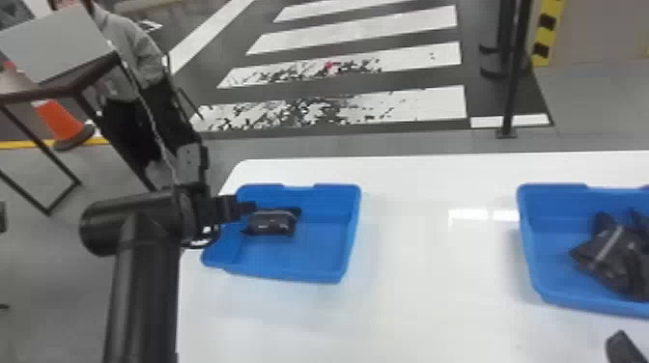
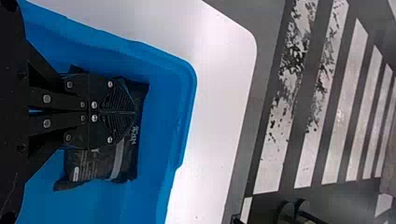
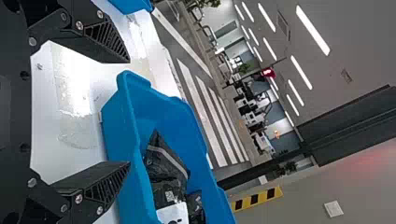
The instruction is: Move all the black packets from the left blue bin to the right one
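One black packet [image 1: 273, 224] lies in the left blue bin [image 1: 299, 258], beneath the left pincer [image 1: 251, 207], fingers together. Right pincer [image 1: 622, 348]: fingers apart.

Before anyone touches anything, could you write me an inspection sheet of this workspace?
Surface: white table, glossy, with glare.
Job's things: one black packet in the left blue bin; more black packets in the right bin.
Clutter: white patch among them, possibly a label.
Left gripper: jaws shut over the packet; grip unclear.
Right gripper: jaws open near the right bin.
Cables: black loop at the left wrist.
Surroundings: striped floor, orange cone.
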`<state>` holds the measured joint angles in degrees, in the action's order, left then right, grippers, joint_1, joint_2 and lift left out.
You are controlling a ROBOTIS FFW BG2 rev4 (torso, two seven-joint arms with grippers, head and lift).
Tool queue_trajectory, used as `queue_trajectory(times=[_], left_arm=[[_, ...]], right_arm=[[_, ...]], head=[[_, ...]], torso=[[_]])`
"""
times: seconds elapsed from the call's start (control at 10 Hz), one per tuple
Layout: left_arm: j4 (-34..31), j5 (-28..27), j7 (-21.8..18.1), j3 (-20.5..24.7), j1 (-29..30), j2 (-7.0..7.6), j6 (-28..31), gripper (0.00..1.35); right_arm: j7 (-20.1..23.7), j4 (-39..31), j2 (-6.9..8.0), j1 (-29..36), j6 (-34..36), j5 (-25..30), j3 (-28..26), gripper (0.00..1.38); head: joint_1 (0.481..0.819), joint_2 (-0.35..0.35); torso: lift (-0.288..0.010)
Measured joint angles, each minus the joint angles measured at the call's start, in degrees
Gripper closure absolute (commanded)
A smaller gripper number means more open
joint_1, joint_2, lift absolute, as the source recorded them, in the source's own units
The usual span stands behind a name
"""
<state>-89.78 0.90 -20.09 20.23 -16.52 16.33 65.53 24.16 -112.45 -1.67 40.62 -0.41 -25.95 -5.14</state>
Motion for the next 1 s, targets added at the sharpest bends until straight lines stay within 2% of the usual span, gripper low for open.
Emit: queue_trajectory(times=[0.1,0.2,0.3,0.4,0.5,0.7,1.0], left_arm=[[-3.1,0.1,-0.8,-0.2,1.6,-0.36,-0.1,1.18],[-4.7,0.2,-1.4,-0.7,2.3,-0.28,0.2,0.78],[-5.7,-0.1,-1.5,-1.4,2.3,0.16,2.2,0.43],[-6.2,-0.9,-1.4,-2.2,1.7,0.73,3.9,0.25],[-6.3,-2.6,-1.4,-3.1,0.9,1.26,4.9,0.19],[-5.5,-7.2,-1.3,-6.3,-1.8,2.32,7.5,0.18],[1.9,-7.3,-1.3,-8.5,-6.2,2.09,8.2,0.19]], right_arm=[[0.0,-0.1,0.0,0.0,0.2,0.0,0.0,0.26],[0.1,-0.1,0.0,0.0,0.4,0.0,0.0,0.26],[0.1,-0.1,0.0,0.0,0.7,0.0,0.0,0.26],[0.2,-0.1,0.0,0.0,0.9,-0.1,0.0,0.26],[0.2,-0.1,0.0,-0.1,1.2,-0.2,0.1,0.26],[0.2,0.2,0.0,-0.3,1.6,-0.5,0.2,0.27],[0.2,0.6,0.0,-0.6,1.8,-0.7,0.4,0.27]], head=[[0.695,0.309],[0.695,0.303],[0.695,0.301],[0.695,0.303],[0.695,0.31],[0.695,0.323],[0.695,0.314]], torso=[[-0.138],[-0.138],[-0.138],[-0.138],[-0.138],[-0.138],[-0.138]])
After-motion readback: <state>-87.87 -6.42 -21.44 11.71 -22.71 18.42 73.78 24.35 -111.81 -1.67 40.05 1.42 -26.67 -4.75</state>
